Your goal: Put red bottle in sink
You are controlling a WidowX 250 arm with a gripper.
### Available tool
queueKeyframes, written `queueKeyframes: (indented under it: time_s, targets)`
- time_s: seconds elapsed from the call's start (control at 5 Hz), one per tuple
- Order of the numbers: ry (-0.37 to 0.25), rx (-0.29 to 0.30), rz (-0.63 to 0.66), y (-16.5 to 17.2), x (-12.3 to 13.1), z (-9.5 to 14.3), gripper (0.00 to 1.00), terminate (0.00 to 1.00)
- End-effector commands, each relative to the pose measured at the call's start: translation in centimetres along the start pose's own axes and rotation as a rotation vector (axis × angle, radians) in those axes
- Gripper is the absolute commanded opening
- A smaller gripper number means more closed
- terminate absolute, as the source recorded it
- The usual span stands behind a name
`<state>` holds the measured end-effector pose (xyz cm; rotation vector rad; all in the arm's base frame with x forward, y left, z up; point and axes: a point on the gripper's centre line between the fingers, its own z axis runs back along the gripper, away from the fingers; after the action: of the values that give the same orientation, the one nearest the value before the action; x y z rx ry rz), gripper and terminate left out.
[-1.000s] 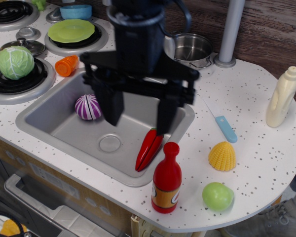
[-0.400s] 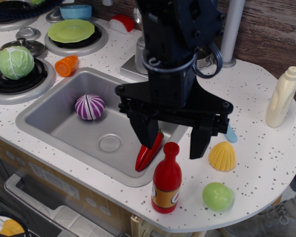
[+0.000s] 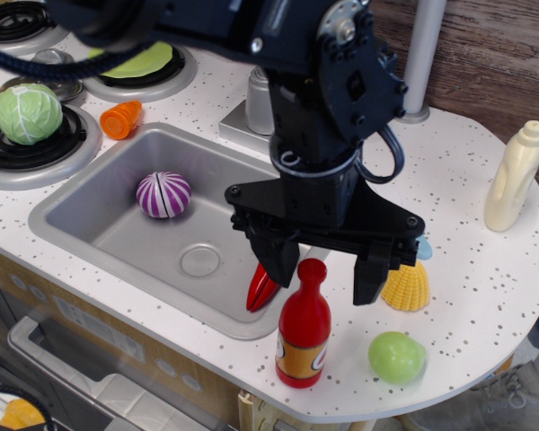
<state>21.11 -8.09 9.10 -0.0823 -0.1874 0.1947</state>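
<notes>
The counter (image 3: 485,269), white and speckled, carries some of the items. The sink (image 3: 99,215) lies at 9 o'clock of centre, holding a purple onion (image 3: 163,195) and a red chili (image 3: 261,289) at its 4 o'clock rim. The pincer (image 3: 324,277) hangs with fingers spread wide, empty, straddling the cap of the red bottle (image 3: 303,328). The bottle stands upright on the counter, just outside the sink's 4 o'clock corner, with a green fruit (image 3: 397,356) at its 3 o'clock and a corn cob (image 3: 406,285) at its 2 o'clock. We judge the step to be the grasp: we should descend until the fingers flank the neck or shoulder, centre the bottle, then close gently, since a tall glossy bottle may tip or slip.
</notes>
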Motion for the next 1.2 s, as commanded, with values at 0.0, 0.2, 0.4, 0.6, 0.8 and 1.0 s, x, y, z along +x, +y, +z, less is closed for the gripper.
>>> queueKeyframes:
  time_s: [0.0,0.2,0.4,0.6,0.8,1.0]
  targets:
    - [0.006,0.001,-0.014,0.1,0.1,-0.1,0.00,0.00]
    - [0.034,0.020,-0.024,0.7,-0.1,0.3,0.00,0.00]
    - [0.047,0.027,-0.035,1.3,-0.2,0.8,0.00,0.00]
    - [0.066,0.117,-0.093,3.8,1.3,2.7,0.00,0.00]
    - [0.058,0.191,-0.188,7.1,4.4,4.0,0.00,0.00]
    - [0.036,0.192,-0.299,10.6,7.2,2.6,0.00,0.00]
